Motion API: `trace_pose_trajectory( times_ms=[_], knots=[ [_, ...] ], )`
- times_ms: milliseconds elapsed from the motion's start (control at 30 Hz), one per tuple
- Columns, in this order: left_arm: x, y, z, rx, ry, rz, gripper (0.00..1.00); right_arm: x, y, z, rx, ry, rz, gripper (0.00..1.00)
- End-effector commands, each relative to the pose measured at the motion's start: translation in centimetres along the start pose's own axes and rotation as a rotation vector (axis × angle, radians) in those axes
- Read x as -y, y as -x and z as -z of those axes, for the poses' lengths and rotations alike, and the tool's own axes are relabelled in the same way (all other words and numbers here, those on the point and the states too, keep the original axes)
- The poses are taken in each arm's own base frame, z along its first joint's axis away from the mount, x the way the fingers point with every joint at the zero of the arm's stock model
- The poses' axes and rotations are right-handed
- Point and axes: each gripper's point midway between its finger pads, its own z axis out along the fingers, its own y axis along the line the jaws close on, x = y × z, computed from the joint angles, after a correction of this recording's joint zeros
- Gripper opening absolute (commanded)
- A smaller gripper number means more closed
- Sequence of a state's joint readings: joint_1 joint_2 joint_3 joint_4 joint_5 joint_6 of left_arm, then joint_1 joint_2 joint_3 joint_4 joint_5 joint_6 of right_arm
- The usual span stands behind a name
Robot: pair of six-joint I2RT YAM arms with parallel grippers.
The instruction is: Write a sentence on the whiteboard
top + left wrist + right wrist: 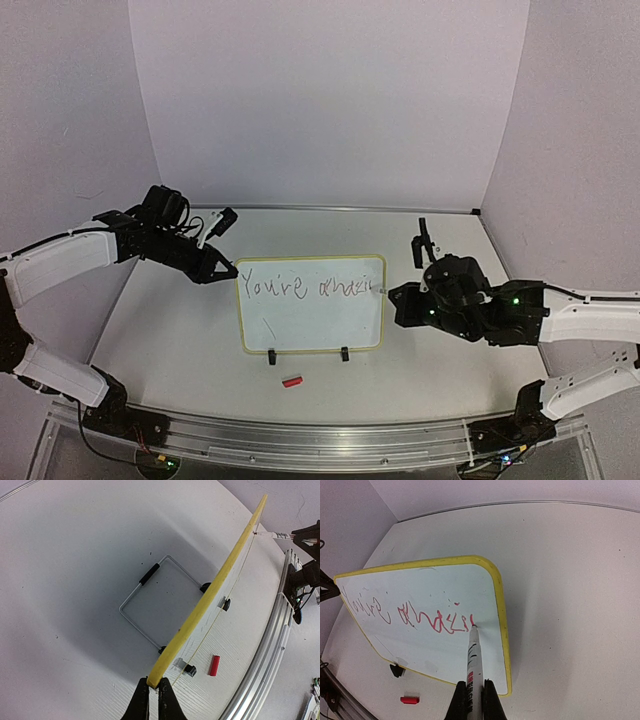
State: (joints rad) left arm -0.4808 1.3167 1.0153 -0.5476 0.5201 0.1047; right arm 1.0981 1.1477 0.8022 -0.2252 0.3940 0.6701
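Observation:
The whiteboard (310, 325), white with a thin yellow frame, stands tilted mid-table on two black clip feet. My left gripper (230, 270) is shut on its upper left corner; the left wrist view shows the jaws (154, 682) pinching the yellow edge (215, 585). My right gripper (396, 296) is shut on a white marker (474, 655), whose tip touches the board (445, 585) near its right edge. The sentence (300, 288) reads "You're amazi" plus one fresh stroke, in red strokes (420, 617) on one line across the top.
A red marker cap (292, 381) lies on the table in front of the board, also visible as the cap (214, 665) (409, 699). A wire stand (145, 605) props the board from behind. An aluminium rail (300, 435) runs along the near edge; walls enclose the table.

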Motion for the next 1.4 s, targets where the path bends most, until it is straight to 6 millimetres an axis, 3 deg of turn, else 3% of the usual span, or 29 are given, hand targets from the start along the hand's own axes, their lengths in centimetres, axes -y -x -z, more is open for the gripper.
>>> trace_pose_trajectory(
  times_ms=[0,167,467,833,1033,1367],
  knots=[
    [-0.2,-1.3,-0.5,-0.062,0.014,0.003,0.00,0.9,-1.1,-0.1,-0.030,-0.025,-0.016,0.00],
    [-0.2,-1.2,-0.4,-0.060,0.014,0.001,0.00,0.7,-0.5,-0.2,-0.014,-0.031,-0.011,0.00],
    [-0.2,-1.2,-0.4,-0.058,0.018,0.000,0.00,0.2,2.4,1.0,0.076,-0.016,-0.017,0.00],
    [-0.2,-1.2,-0.4,-0.060,0.015,0.002,0.00,0.0,3.3,1.4,0.117,-0.007,-0.030,0.00],
    [-0.2,-1.2,-0.4,-0.060,0.017,0.002,0.00,0.4,2.8,1.2,0.108,-0.018,-0.040,0.00],
    [-0.2,-1.2,-0.3,-0.057,0.016,-0.001,0.00,1.4,0.1,0.8,0.036,-0.014,-0.081,0.00]
  ],
)
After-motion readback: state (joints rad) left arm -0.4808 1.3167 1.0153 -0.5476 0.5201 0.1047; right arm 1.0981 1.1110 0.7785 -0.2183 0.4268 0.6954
